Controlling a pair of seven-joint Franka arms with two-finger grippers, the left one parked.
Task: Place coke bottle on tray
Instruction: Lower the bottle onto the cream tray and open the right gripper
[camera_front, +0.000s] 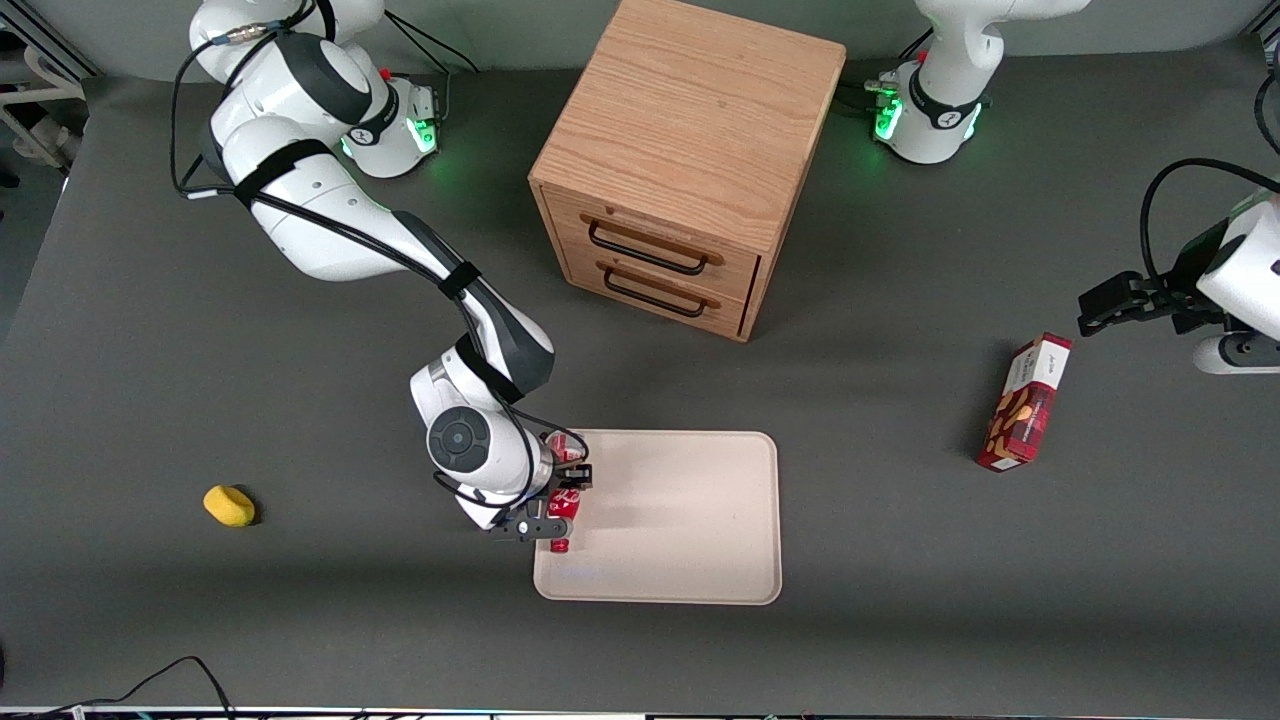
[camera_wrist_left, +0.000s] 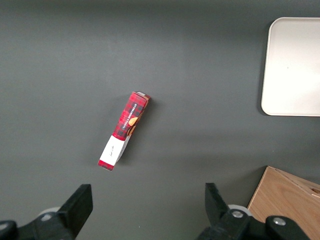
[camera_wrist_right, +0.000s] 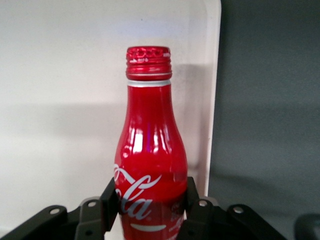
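Observation:
My right gripper (camera_front: 563, 505) is shut on the coke bottle (camera_front: 564, 500), a slim red bottle with white script logo and red cap. It holds the bottle lying over the edge of the pale beige tray (camera_front: 690, 520) nearest the working arm's end, cap pointing toward the front camera. In the right wrist view the black fingers (camera_wrist_right: 111, 200) press both sides of the bottle's body (camera_wrist_right: 150, 160), and the tray (camera_wrist_right: 60, 100) fills the background under it with its rim beside the bottle.
A wooden drawer cabinet (camera_front: 690, 160) stands farther from the front camera than the tray. A red-and-white snack box (camera_front: 1027, 402) lies toward the parked arm's end; it also shows in the left wrist view (camera_wrist_left: 124, 130). A yellow object (camera_front: 229, 505) lies toward the working arm's end.

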